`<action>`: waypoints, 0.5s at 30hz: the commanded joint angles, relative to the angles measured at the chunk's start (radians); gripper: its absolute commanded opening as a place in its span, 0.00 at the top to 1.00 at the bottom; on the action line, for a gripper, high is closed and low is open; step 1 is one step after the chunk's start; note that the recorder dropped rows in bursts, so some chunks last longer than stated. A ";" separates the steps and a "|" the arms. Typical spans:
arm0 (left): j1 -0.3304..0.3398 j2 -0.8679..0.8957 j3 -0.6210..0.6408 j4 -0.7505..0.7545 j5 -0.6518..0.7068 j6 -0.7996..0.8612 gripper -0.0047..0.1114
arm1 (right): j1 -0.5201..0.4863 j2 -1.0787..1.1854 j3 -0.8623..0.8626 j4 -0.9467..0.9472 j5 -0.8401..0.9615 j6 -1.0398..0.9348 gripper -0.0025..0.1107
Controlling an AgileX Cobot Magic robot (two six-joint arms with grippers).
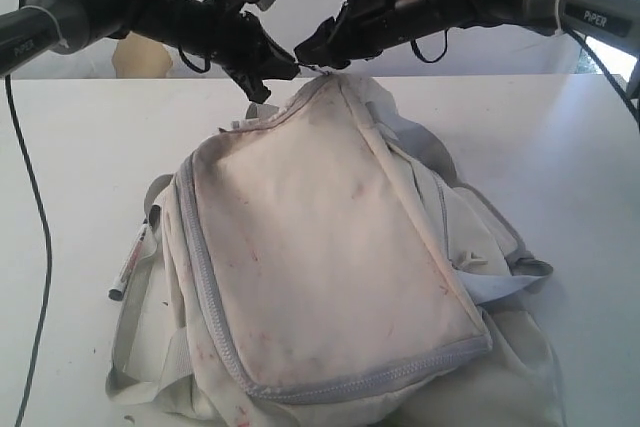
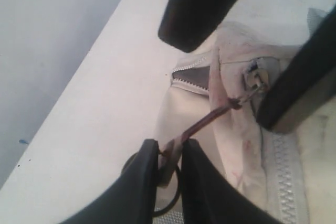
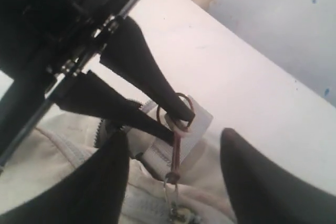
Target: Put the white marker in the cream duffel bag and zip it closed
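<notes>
The cream duffel bag [image 1: 330, 247] lies on the white table, stained reddish, with a grey zipper round its top panel. The white marker [image 1: 135, 262] lies on the table against the bag's left side, outside it. At the bag's far end my left gripper [image 1: 285, 69] [image 2: 170, 145] is shut on the reddish pull cord [image 2: 210, 119] [image 3: 177, 153] of the zipper slider [image 2: 257, 80], and the cord runs taut. My right gripper [image 1: 310, 50] [image 3: 176, 140] is open right beside it, its fingers [image 3: 105, 182] standing on either side of the cord and holding nothing.
A grey webbing strap [image 1: 135, 367] loops out at the bag's near left corner, and another [image 1: 500, 282] sits on its right side. The table's far edge [image 1: 120, 77] meets a white wall. A black cable [image 1: 30, 197] hangs down at the left.
</notes>
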 commanded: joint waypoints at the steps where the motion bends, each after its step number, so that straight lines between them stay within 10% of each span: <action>1: 0.002 -0.008 -0.003 0.006 0.001 -0.059 0.96 | -0.004 -0.021 -0.003 -0.047 -0.008 0.288 0.46; 7: 0.002 -0.008 -0.003 0.008 0.023 -0.064 0.96 | -0.027 -0.048 -0.003 -0.266 -0.004 0.795 0.46; 15: 0.002 -0.008 -0.003 0.008 0.040 -0.072 0.96 | -0.031 -0.044 -0.003 -0.368 0.098 0.888 0.46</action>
